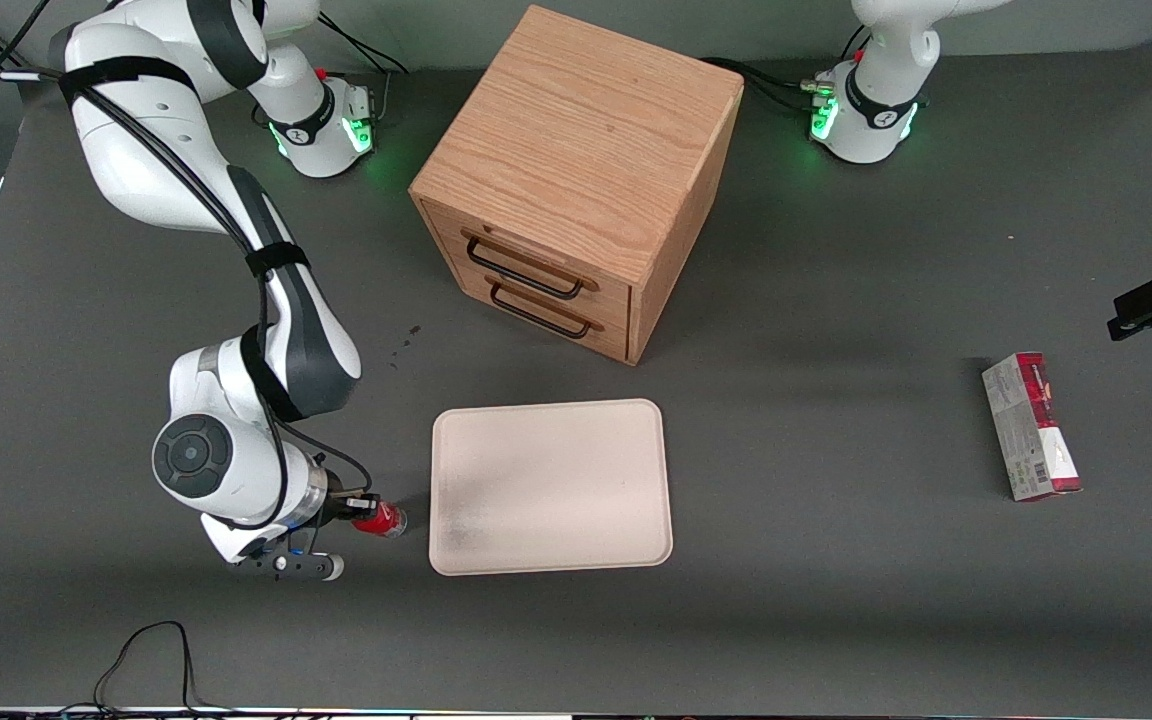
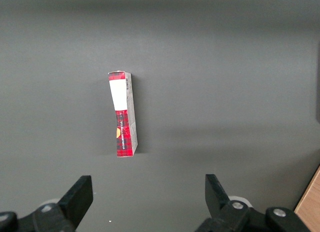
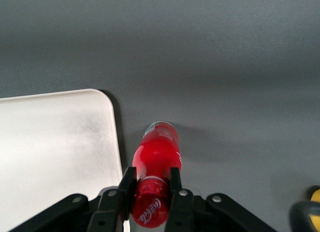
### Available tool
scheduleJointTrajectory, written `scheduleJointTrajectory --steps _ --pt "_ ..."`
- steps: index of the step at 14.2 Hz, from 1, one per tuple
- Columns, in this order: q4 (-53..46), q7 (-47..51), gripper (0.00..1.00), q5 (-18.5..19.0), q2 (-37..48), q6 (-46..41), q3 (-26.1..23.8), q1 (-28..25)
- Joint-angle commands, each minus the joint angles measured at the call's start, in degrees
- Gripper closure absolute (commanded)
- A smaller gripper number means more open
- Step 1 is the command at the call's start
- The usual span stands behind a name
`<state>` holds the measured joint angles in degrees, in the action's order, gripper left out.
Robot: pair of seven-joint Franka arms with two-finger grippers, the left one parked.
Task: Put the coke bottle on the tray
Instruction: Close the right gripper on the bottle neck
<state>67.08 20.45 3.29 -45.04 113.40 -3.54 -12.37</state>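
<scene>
The gripper had its jaws clamped on the neck of the bottle, which stood upright on the worktop just beside the tray, long axis pointing away from the jaws.

- The coke bottle is glossy, see-through red plastic with a smooth red cap.
- The end effector gripping the bottle's neck has matt black fingers that look like plastic.
- The tray is matt cream-white, faintly smudged grey near one corner.
- The cabinet is grained, light wood with dark metal-looking handles.
- The surface is dark grey and matt.
- The carton is printed cardboard.
</scene>
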Motion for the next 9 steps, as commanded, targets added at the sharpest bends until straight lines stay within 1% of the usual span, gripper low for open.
scheduleJointTrajectory --steps 1,3,6,9 --pt "2.6 1.7 1.00 0.4 2.4 0.1 0.2 -0.4" --pt "2.5 1.5 1.00 0.4 3.4 -0.4 0.2 -0.4" --pt "0.8 1.1 1.00 0.5 6.1 -7.7 0.3 0.1" --pt "-0.8 0.6 1.00 0.3 10.0 -17.5 0.2 0.1"
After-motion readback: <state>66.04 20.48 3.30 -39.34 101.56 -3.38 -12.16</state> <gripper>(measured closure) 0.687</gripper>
